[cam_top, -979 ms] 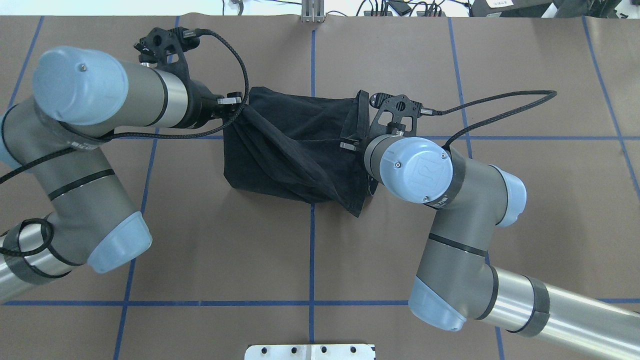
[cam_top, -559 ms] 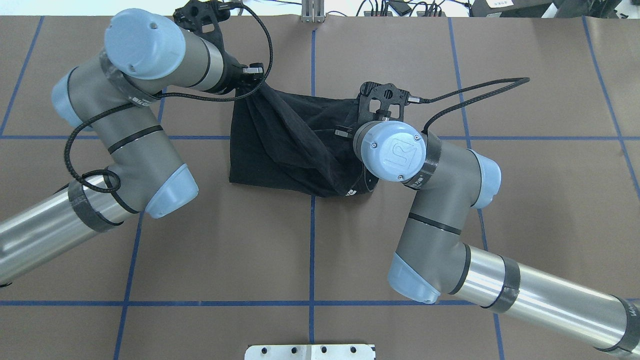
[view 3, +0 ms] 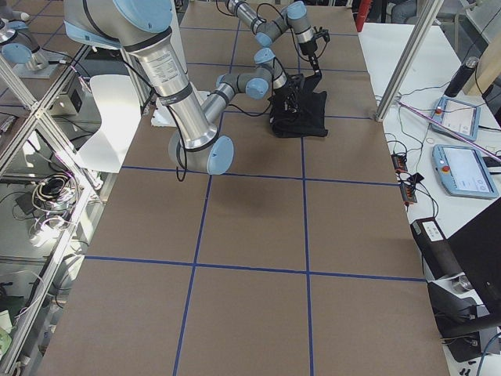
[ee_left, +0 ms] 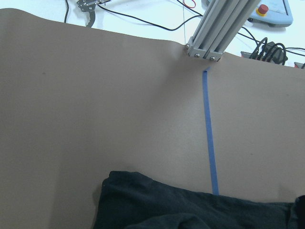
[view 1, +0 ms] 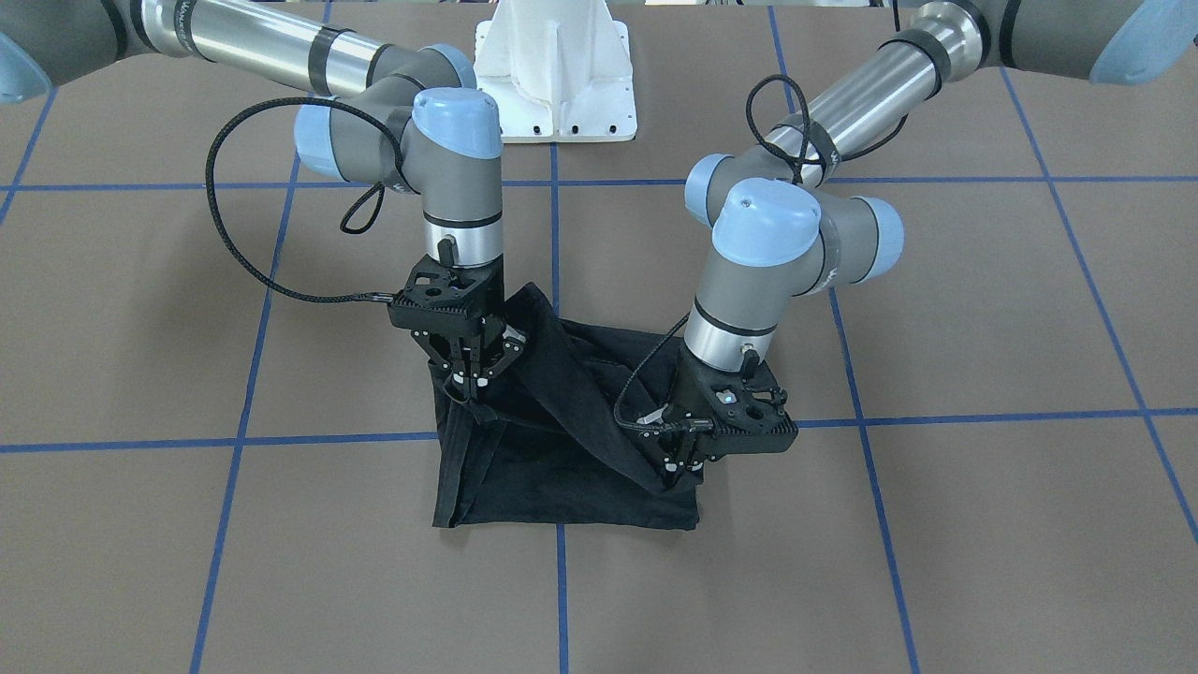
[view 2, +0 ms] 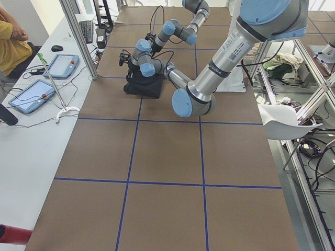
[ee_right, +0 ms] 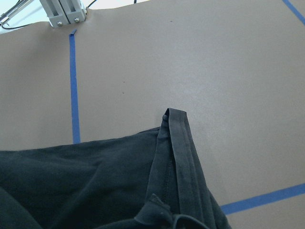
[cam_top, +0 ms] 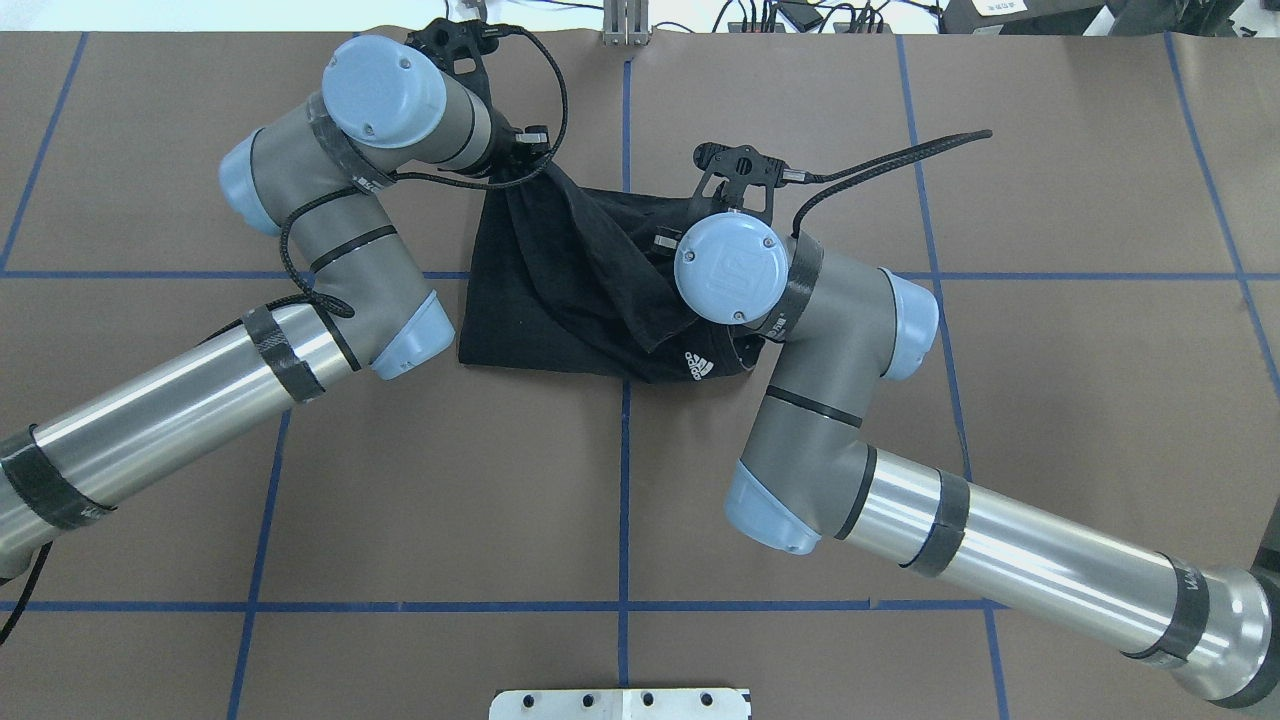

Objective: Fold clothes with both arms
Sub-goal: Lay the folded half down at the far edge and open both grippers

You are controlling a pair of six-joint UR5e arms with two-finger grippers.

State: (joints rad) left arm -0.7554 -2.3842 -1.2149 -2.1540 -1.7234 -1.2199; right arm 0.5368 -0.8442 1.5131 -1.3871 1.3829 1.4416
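Observation:
The black T-shirt (cam_top: 570, 300) lies bunched in a rough rectangle at the table's far middle, a white logo (cam_top: 700, 363) showing at its near edge. My left gripper (cam_top: 533, 150) is shut on a raised fold at the shirt's far left corner; in the front-facing view this left gripper (view 1: 676, 471) pinches cloth low over the shirt (view 1: 562, 468). My right gripper (view 1: 465, 384) is shut on another raised fold at the shirt's right side. From overhead its own wrist hides most of it. The right wrist view shows a hem strip (ee_right: 177, 157), and the left wrist view shows the shirt's edge (ee_left: 190, 210).
Blue tape lines (cam_top: 625, 480) grid the brown table. The white robot base (view 1: 552, 84) stands at the robot's side. An aluminium post (cam_top: 625, 20) rises at the far edge. A seated person (view 2: 10, 47) and control tablets (view 2: 63, 65) are on a side bench.
Both grippers have carried their folds toward the table's far edge and closer together. The white logo now shows at the shirt's near edge.

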